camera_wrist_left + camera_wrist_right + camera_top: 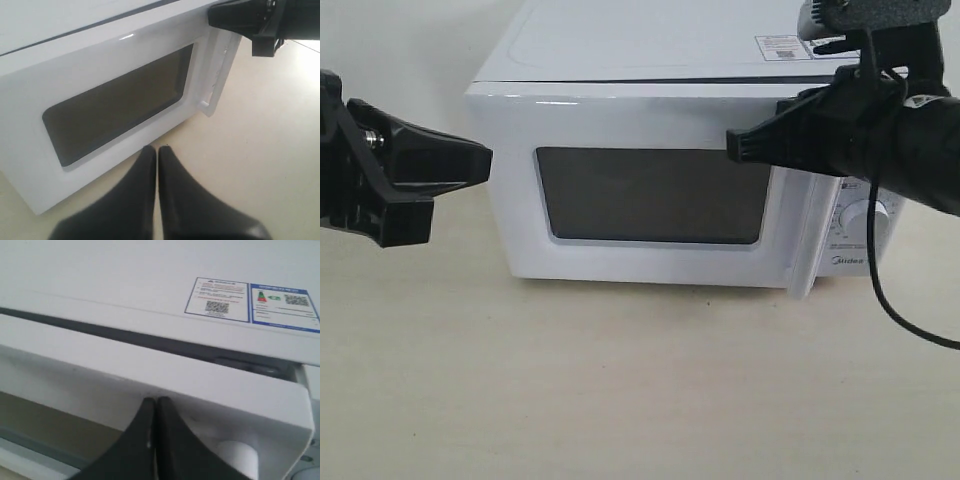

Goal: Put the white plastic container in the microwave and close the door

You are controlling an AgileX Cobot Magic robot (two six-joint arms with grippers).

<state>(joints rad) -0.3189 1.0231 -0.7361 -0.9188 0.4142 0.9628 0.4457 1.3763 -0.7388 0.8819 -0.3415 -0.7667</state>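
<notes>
Our right gripper, jaws pressed together, touches the door near its upper handle-side corner. The door stands slightly ajar on the microwave. Our left gripper, jaws also together, hangs beside the door's left edge, above open table.

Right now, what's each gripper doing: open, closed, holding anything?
Left gripper: closed, holding nothing.
Right gripper: closed, holding nothing, tips by the door top edge.
</notes>
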